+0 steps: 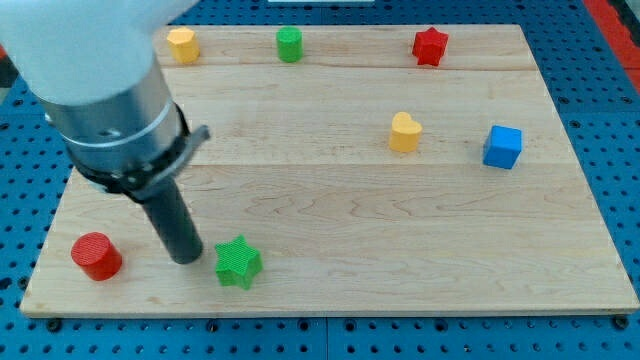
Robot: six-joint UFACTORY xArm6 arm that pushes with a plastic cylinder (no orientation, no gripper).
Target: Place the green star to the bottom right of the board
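Observation:
The green star [238, 262] lies near the bottom left of the wooden board [340, 200]. My tip [186, 256] rests on the board just left of the green star, close to it or touching its left side. The rod rises from the tip up and to the left into the arm's grey and white body at the view's top left. A red cylinder [96, 256] stands left of the tip.
A yellow block [182, 44], a green cylinder [289, 44] and a red star [430, 46] line the board's top edge. A yellow heart [405, 132] and a blue cube [502, 147] sit at mid right. Blue pegboard surrounds the board.

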